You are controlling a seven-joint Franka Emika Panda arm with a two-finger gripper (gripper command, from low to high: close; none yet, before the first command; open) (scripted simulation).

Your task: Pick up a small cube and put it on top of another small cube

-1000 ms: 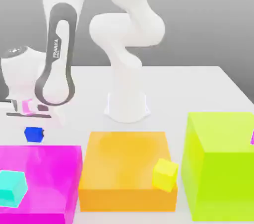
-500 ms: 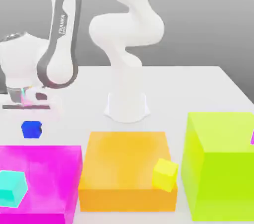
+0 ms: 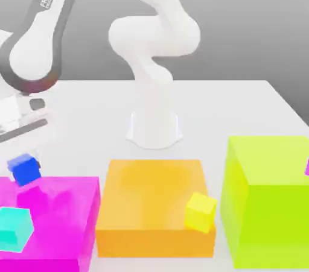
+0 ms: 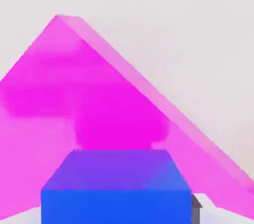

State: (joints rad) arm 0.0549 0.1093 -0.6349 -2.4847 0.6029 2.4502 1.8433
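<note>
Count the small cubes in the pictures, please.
4, perhaps more hidden: the blue cube held in the gripper over the pink block; the cyan cube against the pink block; the yellow cube against the orange block; a purple cube partly in view at the right edge.

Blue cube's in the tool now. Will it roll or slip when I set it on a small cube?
The blue cube has flat faces, so probably no rolling. It looks tilted in the tool, so it may land on an edge. The cyan cube is small; it could slide off.
</note>
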